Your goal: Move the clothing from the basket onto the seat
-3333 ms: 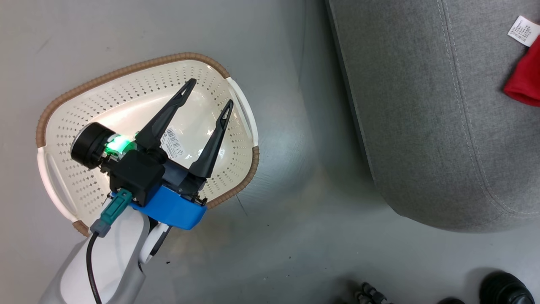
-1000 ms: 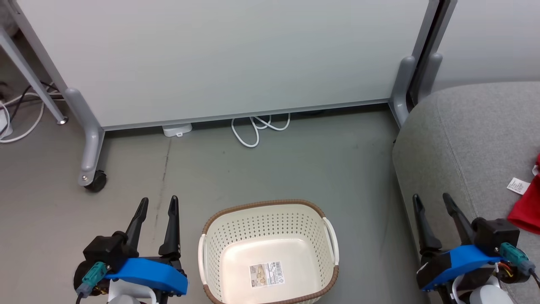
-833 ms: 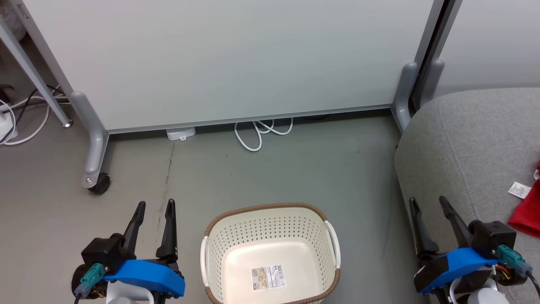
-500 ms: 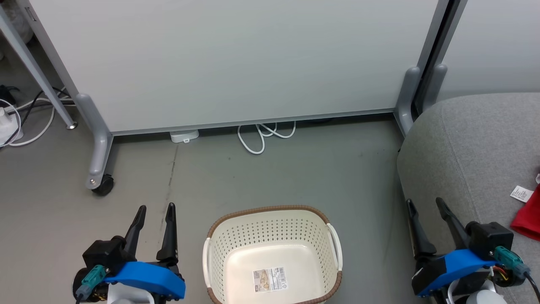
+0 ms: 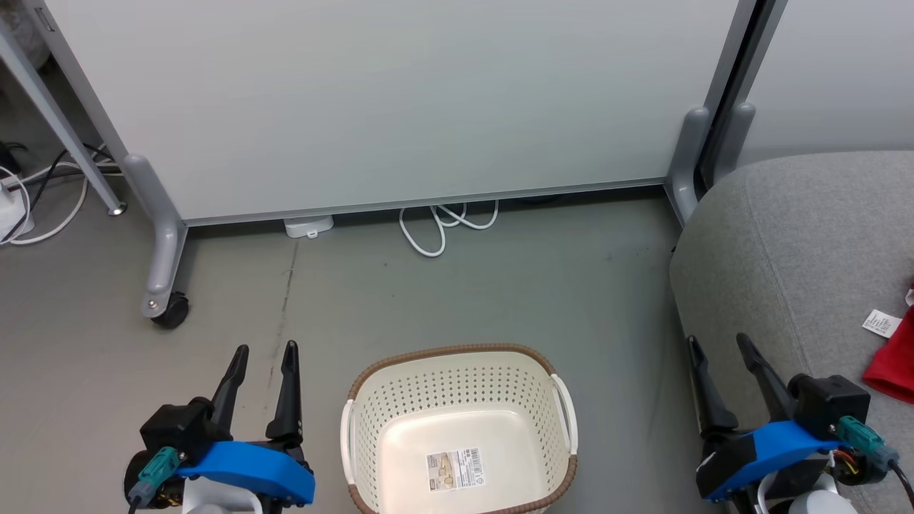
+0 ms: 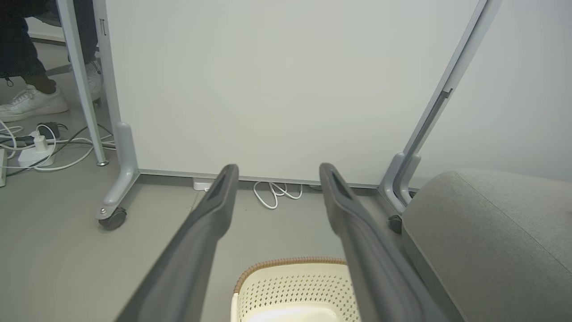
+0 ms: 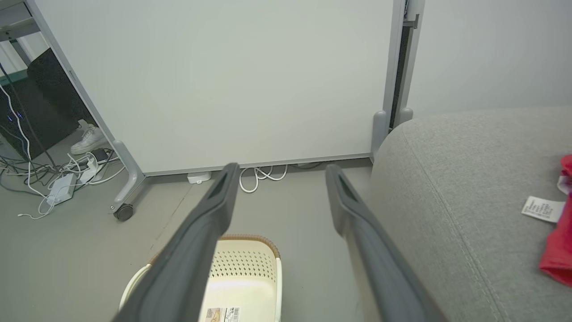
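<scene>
I saw my left tool (image 5: 265,347) and right tool (image 5: 717,338) both released, flanking the basket (image 5: 457,351) on the floor (image 5: 500,293). Red clothing (image 5: 892,360) lay on the seat (image 5: 785,250) at right.

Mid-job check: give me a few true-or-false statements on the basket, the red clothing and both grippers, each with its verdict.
1. The basket holds nothing but the sticker on its bottom. True.
2. The left gripper is shut on a red garment. False: it is open and holds nothing.
3. Red clothing lies on the seat. True.
4. The basket stands on the seat. False: it stands on the floor, beside the seat.
5. The right gripper is open and holds nothing. True.
</scene>
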Robot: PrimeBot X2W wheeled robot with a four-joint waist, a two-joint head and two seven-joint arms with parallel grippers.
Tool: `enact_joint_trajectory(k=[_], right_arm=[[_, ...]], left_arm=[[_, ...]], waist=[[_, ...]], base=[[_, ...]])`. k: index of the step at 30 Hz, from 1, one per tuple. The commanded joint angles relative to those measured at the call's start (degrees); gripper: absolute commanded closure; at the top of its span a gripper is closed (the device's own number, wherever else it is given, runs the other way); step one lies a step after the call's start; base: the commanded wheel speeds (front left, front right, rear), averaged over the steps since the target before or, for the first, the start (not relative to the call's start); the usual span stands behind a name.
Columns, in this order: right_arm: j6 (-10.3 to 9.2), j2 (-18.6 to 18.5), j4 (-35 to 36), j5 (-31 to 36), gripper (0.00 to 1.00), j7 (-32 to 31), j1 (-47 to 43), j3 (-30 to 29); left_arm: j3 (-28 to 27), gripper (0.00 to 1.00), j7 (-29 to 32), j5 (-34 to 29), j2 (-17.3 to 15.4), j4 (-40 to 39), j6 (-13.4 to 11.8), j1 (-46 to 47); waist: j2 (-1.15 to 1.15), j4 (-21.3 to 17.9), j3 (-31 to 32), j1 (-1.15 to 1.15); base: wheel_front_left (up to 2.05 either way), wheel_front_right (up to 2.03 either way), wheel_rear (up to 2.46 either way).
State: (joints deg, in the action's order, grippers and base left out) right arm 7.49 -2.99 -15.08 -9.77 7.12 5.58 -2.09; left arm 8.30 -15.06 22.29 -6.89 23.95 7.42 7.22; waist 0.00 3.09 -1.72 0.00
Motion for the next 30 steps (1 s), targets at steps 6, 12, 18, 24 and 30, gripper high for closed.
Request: enact_joint_trajectory(k=[6,12,18,24,30], right_arm=[[0.00,0.0,-0.1,-0.4,1.00,-0.1,-0.2,-0.1],[0.00,0.1,-3.0,-1.4,1.00,-0.5,-1.1,-0.2],[0.00,0.1,-2.7,-8.2,1.00,-1.8,-0.8,-0.7],[0.00,0.1,-2.2,-14.5,1.00,-2.7,-0.7,-1.0],[0.00,0.1,-1.8,-20.5,1.00,-3.6,-0.6,-1.2]], left_arm=[[0.2,1.00,0.0,0.2,0.1,-0.2,0.0,-0.2],[0.1,1.00,0.6,1.3,0.7,2.2,0.0,-2.9],[-1.2,1.00,2.4,7.0,1.0,1.1,0.0,-2.7],[-2.4,1.00,4.0,12.4,1.2,0.1,0.0,-2.5],[-3.5,1.00,5.5,17.4,1.4,-0.8,0.0,-2.3]], waist=[[0.00,-0.2,0.1,0.00],[0.00,-0.3,0.2,0.00],[0.00,-0.4,0.2,0.00],[0.00,-0.5,0.3,0.00],[0.00,-0.7,0.4,0.00]], base=[[0.00,0.00,0.00],[0.00,0.00,0.00],[0.00,0.00,0.00],[0.00,0.00,0.00],[0.00,0.00,0.00]])
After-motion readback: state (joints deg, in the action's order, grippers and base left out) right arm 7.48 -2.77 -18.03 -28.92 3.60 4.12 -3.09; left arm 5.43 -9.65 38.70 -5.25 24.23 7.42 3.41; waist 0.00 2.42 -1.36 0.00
